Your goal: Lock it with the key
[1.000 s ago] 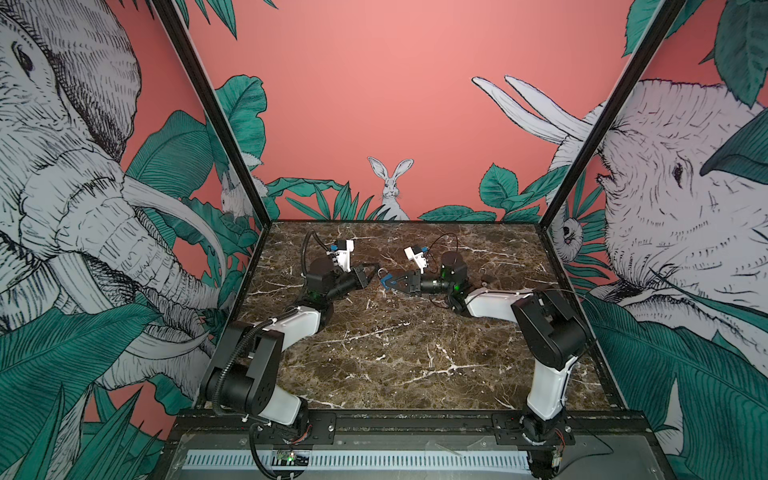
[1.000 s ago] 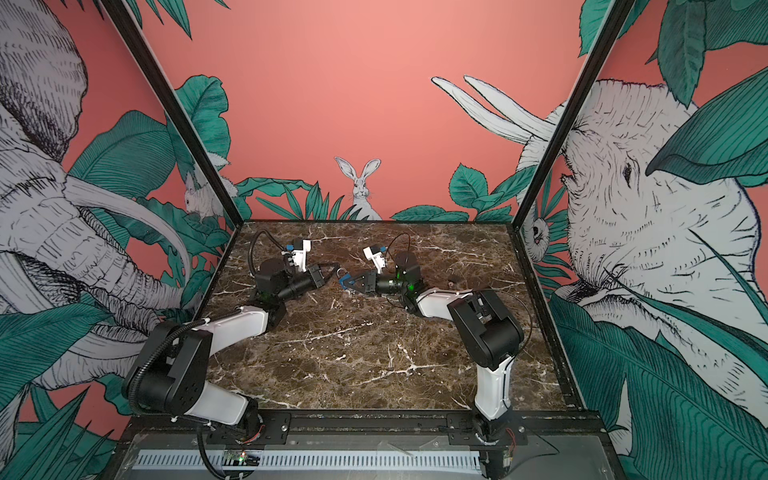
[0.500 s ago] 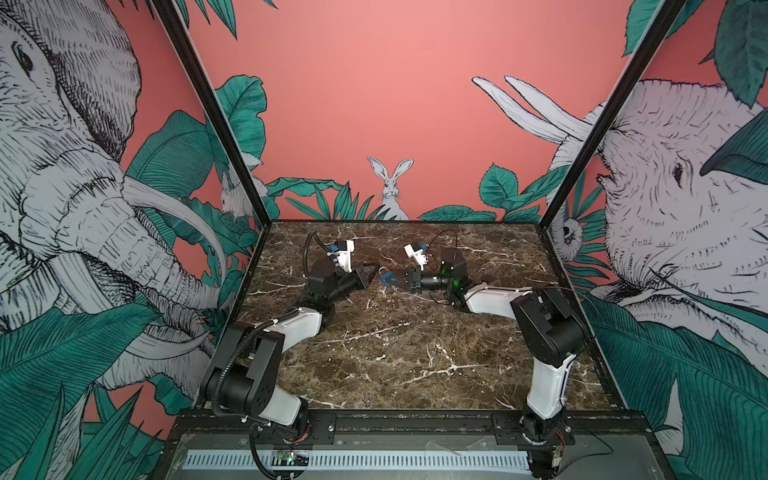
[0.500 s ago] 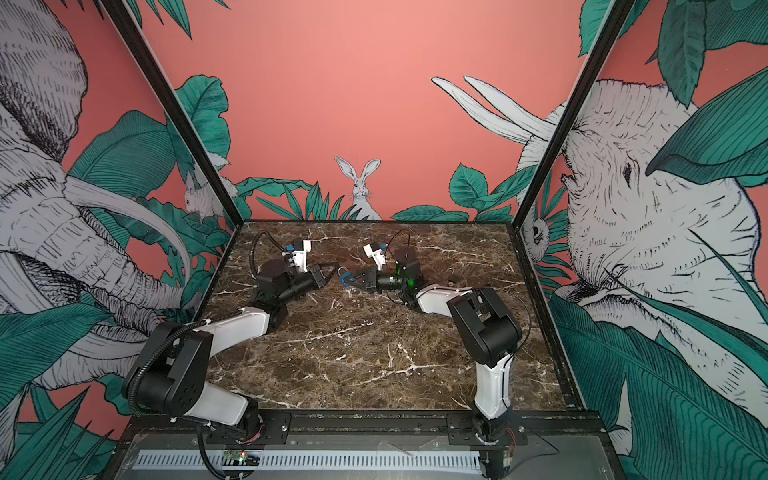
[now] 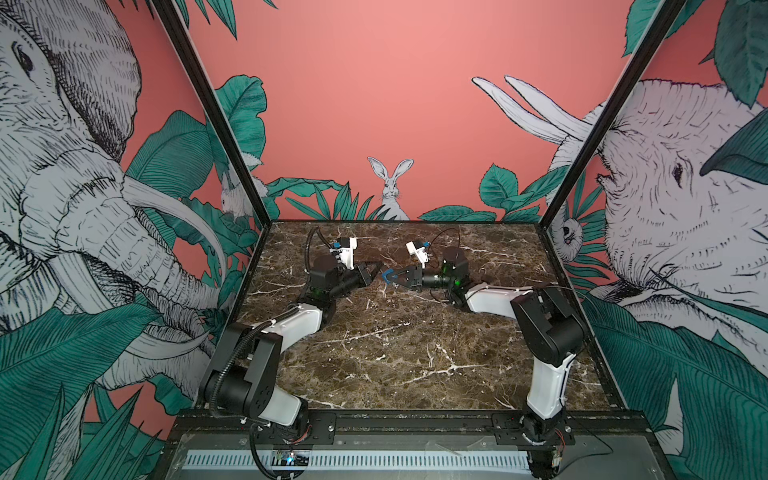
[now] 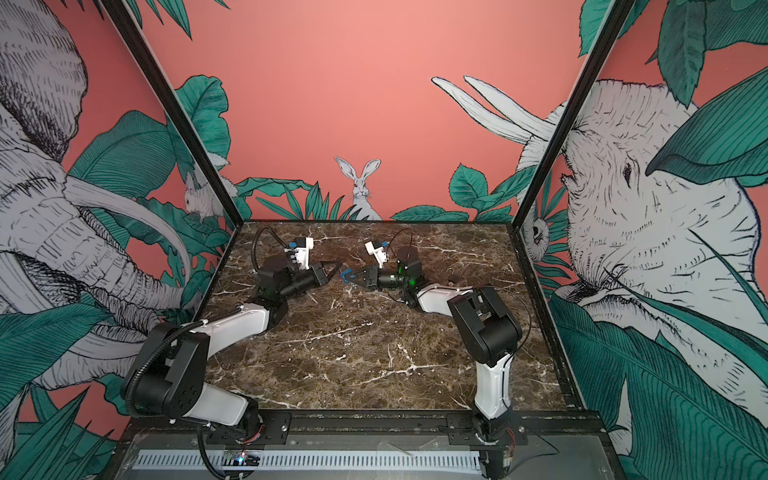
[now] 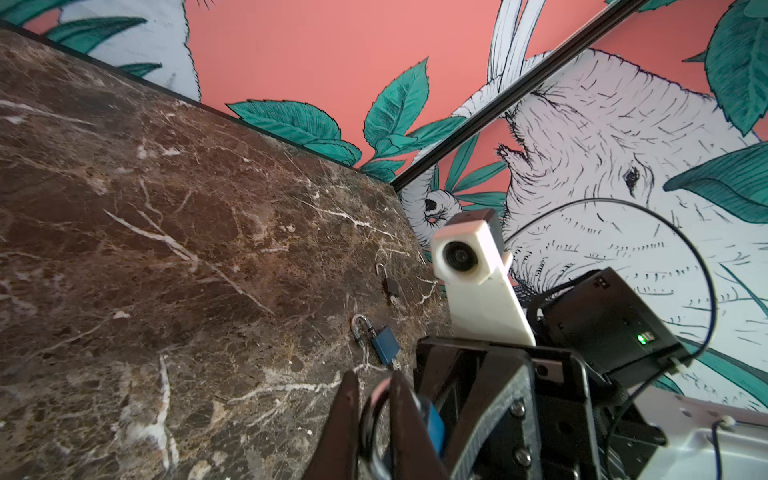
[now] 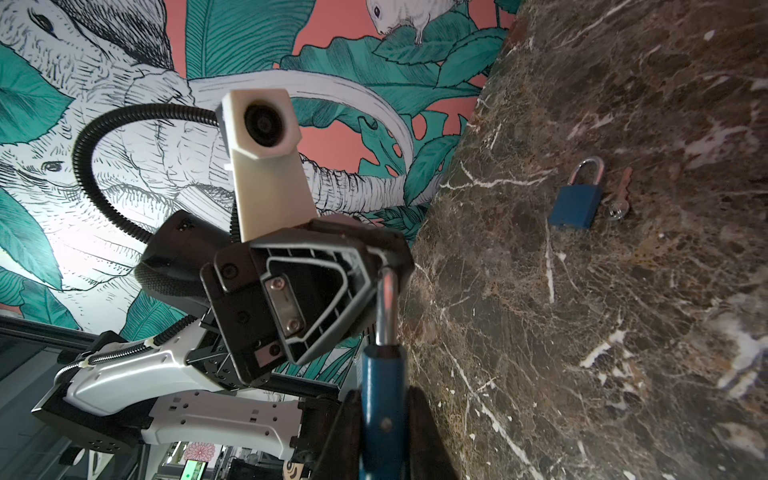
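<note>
Right wrist view: body of the padlock (image 8: 382,395) cut off by the picture's edge, dark fingers (image 8: 343,440) of the right gripper (image 8: 384,401) blurred on either side; tip of the shackle (image 8: 386,307) hidden inside the left gripper (image 8: 388,266). Left wrist view: left fingers (image 7: 347,428) blurred and cropped, blue body mostly hidden behind one; hold on the shackle impossible to tell. Bit of metal beside the loose padlock (image 7: 384,343) is a small key. Both top views: held padlock only a blue sliver, shackle too small to see.
</note>
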You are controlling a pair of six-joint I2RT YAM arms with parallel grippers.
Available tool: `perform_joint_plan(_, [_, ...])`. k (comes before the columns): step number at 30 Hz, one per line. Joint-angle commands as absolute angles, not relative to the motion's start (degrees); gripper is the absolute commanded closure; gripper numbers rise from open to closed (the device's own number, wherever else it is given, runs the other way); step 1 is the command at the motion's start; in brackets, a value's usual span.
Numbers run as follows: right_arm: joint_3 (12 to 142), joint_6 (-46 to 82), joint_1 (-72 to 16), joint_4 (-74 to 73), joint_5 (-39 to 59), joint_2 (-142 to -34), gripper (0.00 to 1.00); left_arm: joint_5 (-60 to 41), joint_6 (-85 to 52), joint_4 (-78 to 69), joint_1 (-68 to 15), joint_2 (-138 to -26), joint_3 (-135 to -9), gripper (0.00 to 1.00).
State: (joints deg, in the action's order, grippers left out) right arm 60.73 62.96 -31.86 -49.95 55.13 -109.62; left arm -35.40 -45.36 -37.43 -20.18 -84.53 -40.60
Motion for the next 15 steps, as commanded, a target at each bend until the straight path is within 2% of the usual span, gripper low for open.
perform_joint_plan(1, [59.8,64.5,-31.7,-61.1,49.0,-109.5,1.0,-46.1,-47.0,-34.3,-21.2,-83.0,-41.2,0.8])
perform_joint_plan(4, [57.9,63.9,-31.6,-60.9,49.0,-109.3,1.0,-46.1,-48.2,-35.9,-20.0,-83.4,-41.6,0.76])
perform_joint_plan(15, [56.0,65.5,-31.6,-64.2,50.6,-110.2,1.0,-46.4,-49.9,-39.5,-19.9,-86.5,-42.0,0.77])
